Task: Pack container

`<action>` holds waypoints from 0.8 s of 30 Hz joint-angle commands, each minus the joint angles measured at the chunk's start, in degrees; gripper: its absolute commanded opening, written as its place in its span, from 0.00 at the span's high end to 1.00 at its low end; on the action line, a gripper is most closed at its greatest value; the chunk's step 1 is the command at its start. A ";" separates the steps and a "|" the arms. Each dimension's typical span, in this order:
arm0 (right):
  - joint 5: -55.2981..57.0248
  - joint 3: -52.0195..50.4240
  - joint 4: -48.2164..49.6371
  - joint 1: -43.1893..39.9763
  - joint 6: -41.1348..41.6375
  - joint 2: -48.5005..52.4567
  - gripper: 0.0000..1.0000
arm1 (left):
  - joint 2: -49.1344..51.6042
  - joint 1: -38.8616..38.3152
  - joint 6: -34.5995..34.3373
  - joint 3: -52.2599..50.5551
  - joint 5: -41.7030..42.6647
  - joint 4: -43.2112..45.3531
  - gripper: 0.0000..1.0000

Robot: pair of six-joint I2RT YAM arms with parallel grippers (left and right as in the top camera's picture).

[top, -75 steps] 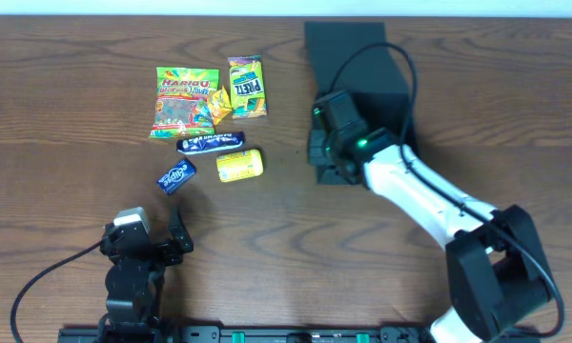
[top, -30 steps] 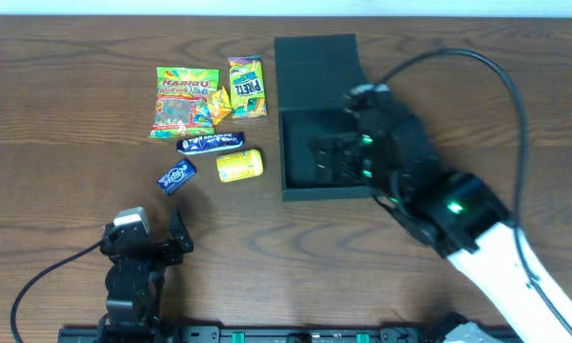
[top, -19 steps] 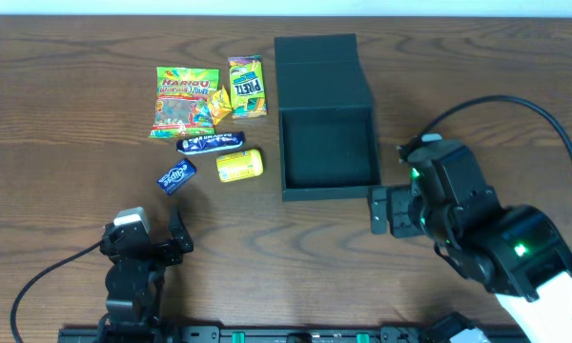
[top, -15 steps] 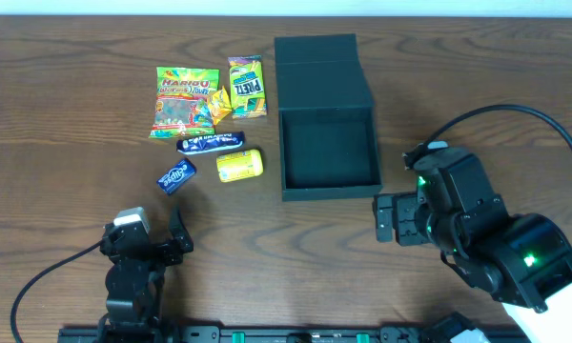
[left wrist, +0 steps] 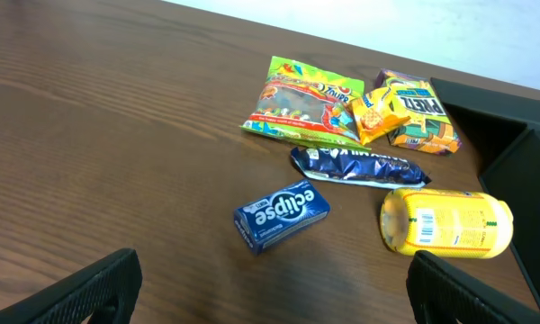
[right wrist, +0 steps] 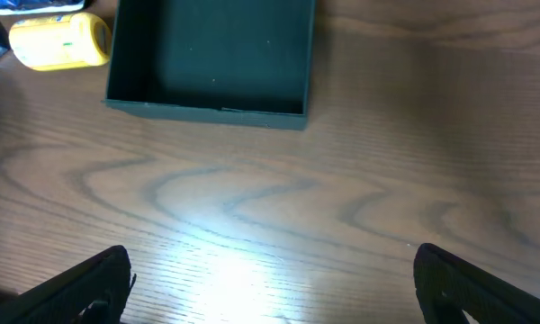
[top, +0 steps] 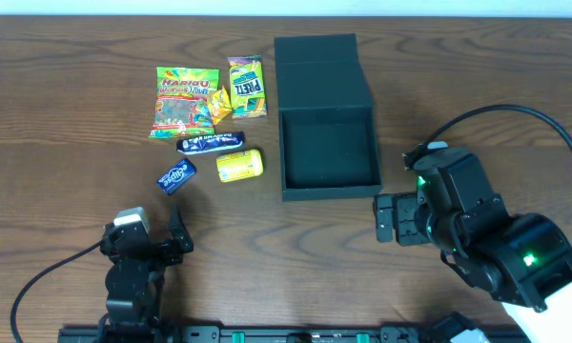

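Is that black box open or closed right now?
Open: the container has its lid folded back flat, and its bare, empty inside shows.

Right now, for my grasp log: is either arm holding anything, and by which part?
Nothing is held. The left gripper and right gripper both show jaws spread wide, with only table between them.

Six snacks are lying on the tabletop, one of each kind: one Haribo gummy bag, one small orange packet, one yellow-and-green packet, one dark blue candy bar, one yellow canister and one blue Eclipse box. One black container is sitting there too, carrying one hinged lid. Two pincers are showing: one left pincer and one right pincer.
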 commanded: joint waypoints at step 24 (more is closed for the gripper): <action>0.57 0.31 -0.04 -0.37 -0.87 -0.13 0.01 | 26.38 0.35 -0.17 13.86 3.26 9.90 0.05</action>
